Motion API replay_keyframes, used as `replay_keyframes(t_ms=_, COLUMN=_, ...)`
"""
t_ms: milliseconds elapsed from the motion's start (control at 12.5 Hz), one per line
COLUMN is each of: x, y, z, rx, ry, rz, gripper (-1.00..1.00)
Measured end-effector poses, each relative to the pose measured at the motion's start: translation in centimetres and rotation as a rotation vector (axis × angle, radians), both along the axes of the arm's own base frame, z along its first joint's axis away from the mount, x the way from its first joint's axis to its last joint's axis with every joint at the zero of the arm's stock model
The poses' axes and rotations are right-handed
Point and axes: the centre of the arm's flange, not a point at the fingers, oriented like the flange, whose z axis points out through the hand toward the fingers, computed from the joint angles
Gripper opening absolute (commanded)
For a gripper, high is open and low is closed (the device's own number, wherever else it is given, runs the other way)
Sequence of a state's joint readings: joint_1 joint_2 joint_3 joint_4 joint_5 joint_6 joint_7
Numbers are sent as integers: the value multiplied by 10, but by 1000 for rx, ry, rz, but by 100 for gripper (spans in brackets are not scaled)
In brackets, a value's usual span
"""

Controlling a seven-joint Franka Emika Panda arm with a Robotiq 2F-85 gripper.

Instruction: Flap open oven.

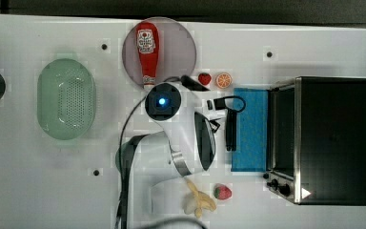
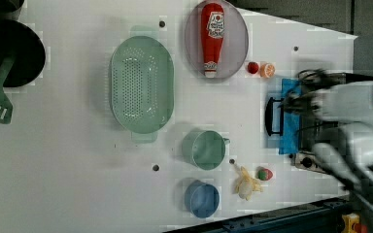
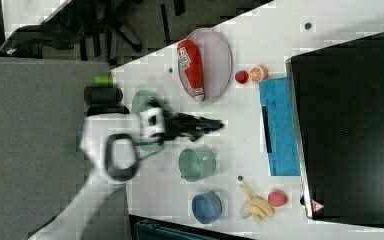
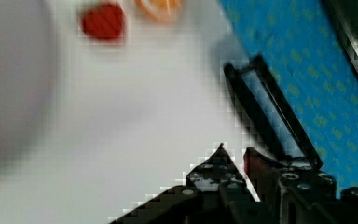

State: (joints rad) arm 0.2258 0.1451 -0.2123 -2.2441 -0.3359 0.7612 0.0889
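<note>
Ketchup bottle lying on round plate — colander empty — claw fingers slightly apart, holding nothing.

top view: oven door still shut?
No, the oven door lies flapped down flat on the table, blue panel facing up.

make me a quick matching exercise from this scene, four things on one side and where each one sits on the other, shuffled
Things:
1. ketchup bottle
2. oven door
3. banana
4. green colander

Places:
A. flapped down flat in front of the oven
B. towards the top view's left, well away from the oven
C. lying on the round plate
D. beside a strawberry, near the oven's knob end

Pairs: 1-C, 2-A, 3-D, 4-B
</note>
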Motion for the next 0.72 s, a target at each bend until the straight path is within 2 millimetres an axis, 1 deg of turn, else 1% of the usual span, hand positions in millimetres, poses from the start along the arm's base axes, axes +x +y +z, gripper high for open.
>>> replay_keyframes(t_ms=80, x=3, y=0, z=45, rx=49, ry=-61, rz=-47, gripper=-65)
replay_keyframes(t_ms=160, x=3, y=-3, z=86, rx=86, ry=-100, rz=-85, gripper=-65)
replay_keyframes(t_ms=320, x=-6, y=-6, z=149, rx=192, ry=-154, rz=-166, gripper=-65)
replay_keyframes(t_ms=400, x=-14, y=-9, z=172, rx=224, ry=-156, rz=-189, gripper=-65)
replay_keyframes(t_ms=480, x=-21, y=-12, z=189, rx=250, ry=-150, rz=-209, gripper=-65)
replay_keyframes(t_ms=560, x=-27, y=-16, z=202, rx=252, ry=-131, rz=-220, gripper=-65)
replay_keyframes(t_ms=640, x=-30, y=-19, z=210, rx=259, ry=-103, rz=-238, gripper=-65)
replay_keyframes(t_ms=720, x=-30, y=-21, z=220, rx=261, ry=-82, rz=-249, gripper=-65)
